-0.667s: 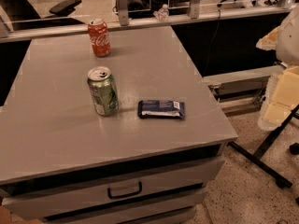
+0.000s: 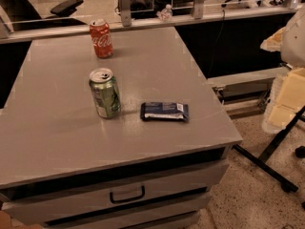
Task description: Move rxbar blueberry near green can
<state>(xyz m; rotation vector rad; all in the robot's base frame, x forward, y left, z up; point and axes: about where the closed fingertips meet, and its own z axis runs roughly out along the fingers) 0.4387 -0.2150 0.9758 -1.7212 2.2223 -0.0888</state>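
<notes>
The rxbar blueberry (image 2: 164, 111), a flat dark blue bar with a white patch, lies on the grey table (image 2: 57, 128) near its right front. The green can (image 2: 105, 92) stands upright just left of the bar, a short gap between them. My gripper (image 2: 283, 104) is the pale yellowish end of the arm at the right edge of the camera view. It is off the table, well to the right of the bar and apart from it, and it holds nothing that I can see.
A red Coca-Cola can (image 2: 101, 38) stands at the back of the table. A drawer with a handle (image 2: 127, 194) sits under the tabletop. Black stand legs (image 2: 267, 161) cross the speckled floor on the right. A railing runs behind the table.
</notes>
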